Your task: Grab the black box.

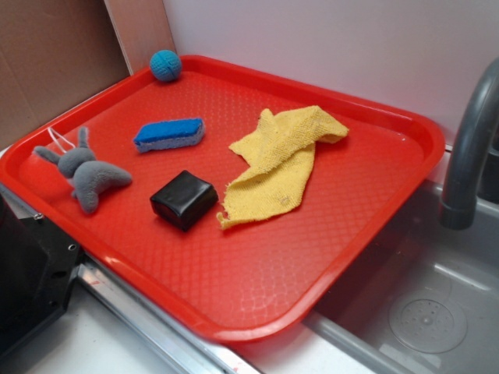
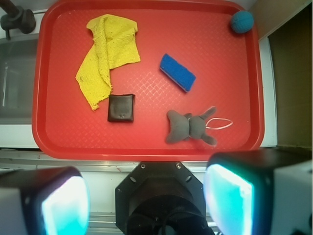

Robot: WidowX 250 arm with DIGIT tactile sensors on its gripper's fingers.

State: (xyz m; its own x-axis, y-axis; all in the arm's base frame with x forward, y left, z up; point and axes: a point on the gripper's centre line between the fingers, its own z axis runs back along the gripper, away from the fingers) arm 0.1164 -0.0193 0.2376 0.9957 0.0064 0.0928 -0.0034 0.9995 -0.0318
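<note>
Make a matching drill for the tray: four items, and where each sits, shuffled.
Items:
1. black box
2. blue sponge
3. teal ball
4. grey plush toy

Places:
A. tray corner, by the cardboard
B. touching the yellow cloth's ragged end
C. tray edge nearest the robot, loop string attached
D. between ball and box, lying free

Pairs: 1-B, 2-D, 3-A, 4-C

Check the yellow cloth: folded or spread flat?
Crumpled and partly folded: the yellow cloth shows overlapping layers and ridges on the red tray, beside the black box.
</note>
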